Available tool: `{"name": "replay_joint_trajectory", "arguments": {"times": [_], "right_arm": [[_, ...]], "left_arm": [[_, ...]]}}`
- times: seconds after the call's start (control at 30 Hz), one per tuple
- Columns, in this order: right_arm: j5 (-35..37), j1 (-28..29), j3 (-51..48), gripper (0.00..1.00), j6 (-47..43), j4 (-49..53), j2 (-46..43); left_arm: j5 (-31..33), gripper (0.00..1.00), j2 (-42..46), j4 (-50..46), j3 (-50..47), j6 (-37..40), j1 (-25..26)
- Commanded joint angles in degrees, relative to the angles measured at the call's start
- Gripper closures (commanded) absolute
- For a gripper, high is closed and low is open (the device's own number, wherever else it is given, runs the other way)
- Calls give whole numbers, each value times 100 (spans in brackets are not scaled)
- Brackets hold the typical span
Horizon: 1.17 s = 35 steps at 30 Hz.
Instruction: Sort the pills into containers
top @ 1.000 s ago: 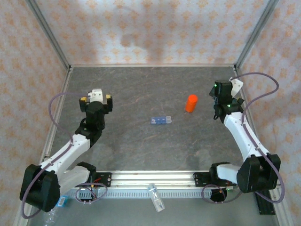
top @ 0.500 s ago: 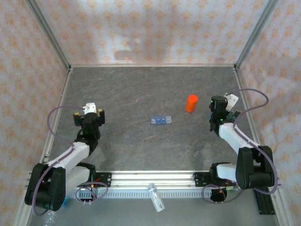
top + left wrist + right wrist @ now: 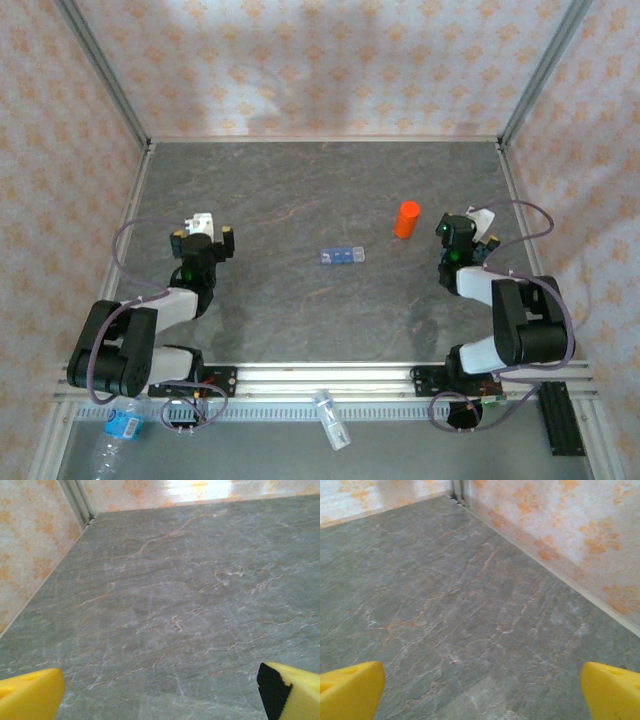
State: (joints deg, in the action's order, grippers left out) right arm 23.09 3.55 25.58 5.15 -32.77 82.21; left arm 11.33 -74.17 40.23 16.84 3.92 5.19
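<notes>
The containers are a small translucent blue strip of compartments lying flat at the middle of the grey table. The pills are hidden from me. My left gripper sits low at the left, well apart from the strip. It is open, its yellow fingers spread wide over bare table with nothing in the left gripper. My right gripper sits low at the right, just right of the orange vial. It is open too, the right gripper holding nothing between its yellow fingertips.
The orange vial stands upright, up and to the right of the strip. A clear bottle lies beyond the near rail, another at the bottom left. Patterned walls close in the table's sides and back.
Both arms have folded back toward their bases, bringing each gripper nearer and lower. Both stayed open. The strip and the vial have not moved.
</notes>
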Motion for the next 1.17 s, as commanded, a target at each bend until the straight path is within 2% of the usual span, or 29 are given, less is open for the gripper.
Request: {"name": "replay_joint_trajectory", "arguments": {"times": [0.0,0.07,0.13,0.2,0.27,0.33,0.37,0.4,1.13], "right_arm": [[-640,-55,-167,0,-346,-843,65],[-983,-54,-290,0,-508,-1186,241],[-971,-56,-537,0,-561,-2280,703],[-1251,-71,-216,1,-564,-1132,429],[-1257,-74,-313,0,-630,-1706,634],[-1256,-74,-182,1,-585,-1158,498],[-1238,-69,-277,1,-630,-1520,565],[-1241,-65,-279,1,-630,-1449,500],[-1290,-56,-242,1,-649,-1373,501]], "left_arm": [[-668,0,-133,796,-37,-114,-94],[-804,0,-377,927,22,-29,-88],[-883,0,-713,1125,77,32,-90],[-1034,0,-1158,1478,112,123,-91],[-1008,0,-1301,1454,264,128,-94],[-936,0,-1296,1061,458,21,-149],[-853,0,-1314,879,567,-117,-217],[-811,0,-1325,720,660,-261,-320],[-825,0,-1342,763,645,-249,-335]]}}
